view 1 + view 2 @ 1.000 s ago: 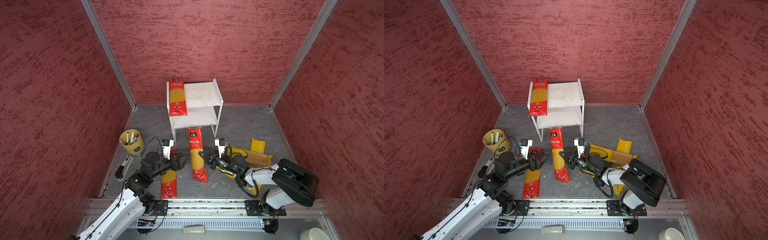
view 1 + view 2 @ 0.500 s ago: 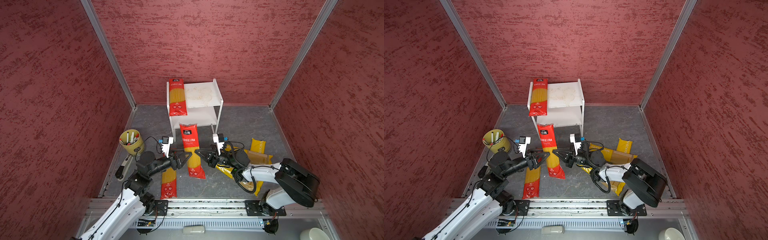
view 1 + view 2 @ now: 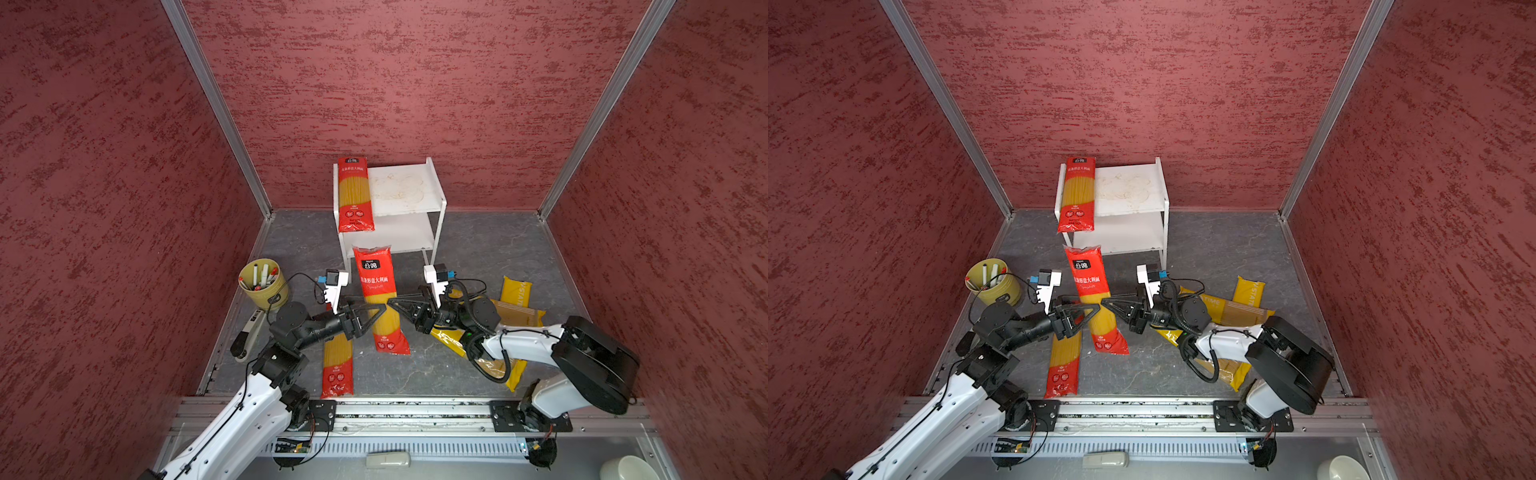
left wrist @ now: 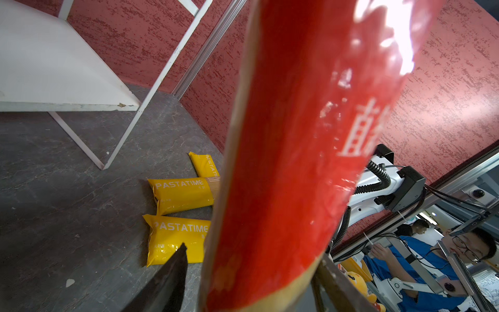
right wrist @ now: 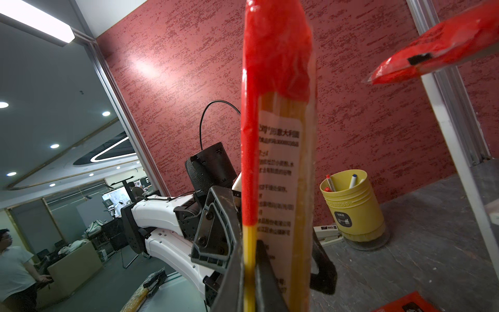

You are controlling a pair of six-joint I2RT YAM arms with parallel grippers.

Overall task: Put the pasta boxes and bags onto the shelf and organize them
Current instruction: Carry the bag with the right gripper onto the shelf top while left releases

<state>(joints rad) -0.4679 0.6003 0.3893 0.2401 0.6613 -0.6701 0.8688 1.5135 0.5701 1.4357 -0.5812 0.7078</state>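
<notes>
A red pasta pack (image 3: pixel 380 303) (image 3: pixel 1094 299) hangs off the floor in front of the shelf (image 3: pixel 434 174), top end raised. My right gripper (image 3: pixel 392 301) (image 5: pixel 249 259) is shut on its side seam. My left gripper (image 3: pixel 376 309) (image 4: pixel 253 254) straddles the same pack (image 4: pixel 297 162) from the other side, jaws open, with a gap at one finger. Another red pack (image 3: pixel 353 193) lies on the shelf's top board, overhanging its front. A third red pack (image 3: pixel 337 365) lies on the floor under my left arm. Yellow PASTATIME packs (image 3: pixel 517 297) (image 4: pixel 179 195) lie by the right arm.
A yellow-green cup of markers (image 3: pixel 264 282) (image 5: pixel 351 205) stands at the left wall, with a white and black hand tool (image 3: pixel 247 336) on the floor beside it. The metal rail (image 3: pixel 395 411) runs along the front. Red walls close in three sides.
The red pack has come up off the floor in the right gripper and now stands steeper and higher. Both grippers rose toward the shelf. The left jaws have narrowed slightly around it.
</notes>
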